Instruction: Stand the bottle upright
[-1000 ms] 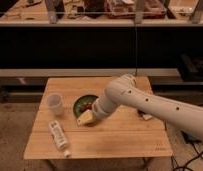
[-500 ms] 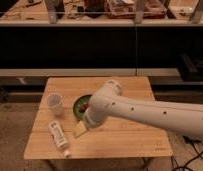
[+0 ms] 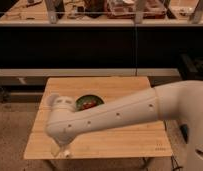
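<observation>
White, thick, jointed robot arm (image 3: 120,117): reaches from the right across the left half of the table. Light slatted wooden table (image 3: 120,87): rectangular. Round dark-green bowl (image 3: 90,102) with red contents: mid-table, partly behind the arm. Gripper (image 3: 57,148): well above the table's front-left corner, almost wholly hidden under the wrist; open or closed cannot be told. Small whitish plastic bottle (image 3: 66,153): only one end shows, near the front edge, below the gripper; contact cannot be told.
</observation>
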`<state>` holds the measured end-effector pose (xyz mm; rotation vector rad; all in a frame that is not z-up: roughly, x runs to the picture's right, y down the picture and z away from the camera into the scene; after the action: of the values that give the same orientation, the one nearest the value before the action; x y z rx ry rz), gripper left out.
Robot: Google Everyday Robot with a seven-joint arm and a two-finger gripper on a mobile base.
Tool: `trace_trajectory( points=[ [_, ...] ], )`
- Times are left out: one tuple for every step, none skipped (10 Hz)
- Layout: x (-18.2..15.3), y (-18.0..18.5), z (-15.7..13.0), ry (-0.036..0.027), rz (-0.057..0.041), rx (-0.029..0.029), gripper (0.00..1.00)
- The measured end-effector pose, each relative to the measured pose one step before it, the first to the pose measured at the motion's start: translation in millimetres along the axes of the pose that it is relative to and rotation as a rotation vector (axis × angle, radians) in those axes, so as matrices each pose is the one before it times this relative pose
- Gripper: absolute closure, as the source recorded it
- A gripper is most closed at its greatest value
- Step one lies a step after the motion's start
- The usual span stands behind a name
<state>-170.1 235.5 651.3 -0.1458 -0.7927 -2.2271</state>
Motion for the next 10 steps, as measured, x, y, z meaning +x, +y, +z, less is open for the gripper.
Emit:
trace_trajectory(
  points=[
    [5.4, -16.88, 5.72, -0.02333, -0.01785, 0.011, 0.2],
    [3.11, -10.75, 3.79, -0.01603, -0.01395, 0.00458, 0.2],
    [0.42, -1.99, 0.56, -0.00302, -0.00193, 0.00147, 0.2],
    [-1.17, 2.27, 0.0, -0.00166, 0.00478, -0.00178, 0.2],
    [-0.81, 0.33, 0.04, -0.00357, -0.00055, -0.00248, 0.2],
    [0.71, -1.49, 0.02, 0.00077, -0.00271, 0.00122, 0.2],
    [-0.17, 0.83, -0.05, 0.0005, 0.00183, -0.00027, 0.2],
    [-0.12, 0.59, -0.08, 0.0007, 0.00193, 0.00047, 0.2],
    [0.21, -0.38, 0.05, 0.00054, -0.00053, 0.0007, 0.2],
    [0.31, -0.4, 0.0, 0.00027, -0.0008, 0.00036, 0.2]
  ],
)
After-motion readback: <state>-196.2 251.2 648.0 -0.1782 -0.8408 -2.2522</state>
